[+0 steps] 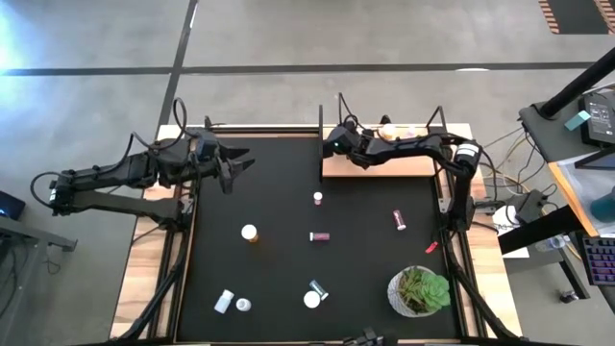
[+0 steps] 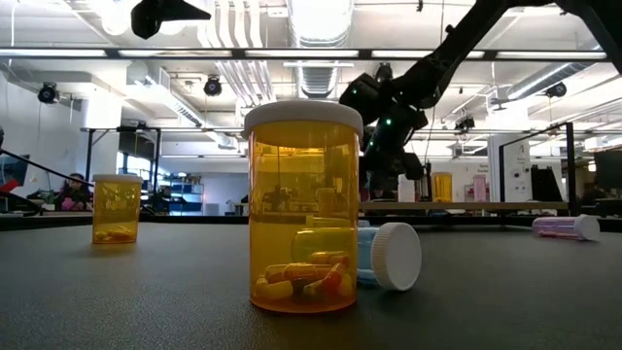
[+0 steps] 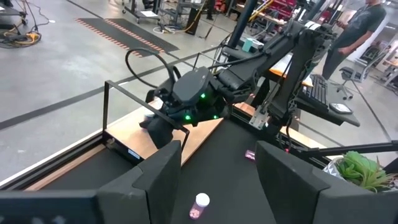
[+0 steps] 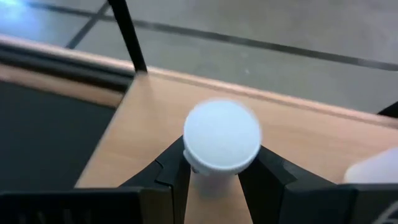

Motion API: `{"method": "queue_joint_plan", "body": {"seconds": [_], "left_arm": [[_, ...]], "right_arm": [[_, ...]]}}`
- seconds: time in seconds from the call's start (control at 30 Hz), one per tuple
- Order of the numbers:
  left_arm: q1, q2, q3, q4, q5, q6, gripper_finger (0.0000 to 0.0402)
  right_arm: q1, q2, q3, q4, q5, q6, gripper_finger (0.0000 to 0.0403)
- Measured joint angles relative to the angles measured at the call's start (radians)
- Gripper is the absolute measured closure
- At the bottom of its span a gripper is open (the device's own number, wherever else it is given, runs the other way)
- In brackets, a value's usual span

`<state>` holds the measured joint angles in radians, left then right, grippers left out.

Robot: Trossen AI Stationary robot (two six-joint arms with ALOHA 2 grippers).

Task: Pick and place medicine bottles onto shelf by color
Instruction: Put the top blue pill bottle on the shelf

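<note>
The light-wood shelf (image 1: 384,165) with black posts stands at the mat's far edge. My right gripper (image 1: 332,144) is over its left end, shut on a white-capped white bottle (image 4: 222,135). Two more bottles (image 1: 389,130) stand at the shelf's far edge. On the black mat are an upright orange bottle (image 1: 250,233), a small upright bottle (image 1: 318,198), a lying maroon one (image 1: 320,235), a lying pink-red one (image 1: 399,220) and white ones (image 1: 314,293) near the front. My left gripper (image 1: 235,165) is open and empty above the mat's far left. My right gripper pinches the white bottle between its two fingers (image 4: 174,168), on the body just under the cap (image 4: 208,177). The fingers come from above. The bottle stands upright, cap up, over the shelf board (image 4: 143,124); whether its base rests on the board, I cannot tell.
A green potted plant (image 1: 418,290) stands at the mat's near right corner. A small red thing (image 1: 431,247) lies near the mat's right edge. One white bottle lies and another stands near the front left. The shelf's black posts (image 1: 321,125) rise beside my right gripper. A person stands beyond the table (image 3: 367,25).
</note>
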<state>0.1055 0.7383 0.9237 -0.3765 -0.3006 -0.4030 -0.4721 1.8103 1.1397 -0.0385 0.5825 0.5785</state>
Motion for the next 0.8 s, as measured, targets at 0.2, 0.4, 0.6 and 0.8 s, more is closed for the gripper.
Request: {"method": "queue_joint_plan", "body": {"seconds": [0.2,0.4,0.6,0.8], "left_arm": [[0.0,-0.002,0.0,0.0,0.0,0.0,0.0212],[0.0,-0.002,0.0,0.0,0.0,-0.001,0.0212],[0.0,-0.001,0.0,0.001,0.0,-0.002,0.0212],[0.0,0.0,0.0,0.001,0.0,-0.002,0.0212]], "right_arm": [[0.0,-0.003,0.0,0.007,0.004,-0.001,0.0289],[0.0,-0.005,0.0,0.009,0.009,-0.003,0.0289],[0.0,-0.006,0.0,-0.003,-0.009,-0.003,0.0271],[0.0,-0.006,0.0,-0.041,-0.033,0.005,0.0262]]}}
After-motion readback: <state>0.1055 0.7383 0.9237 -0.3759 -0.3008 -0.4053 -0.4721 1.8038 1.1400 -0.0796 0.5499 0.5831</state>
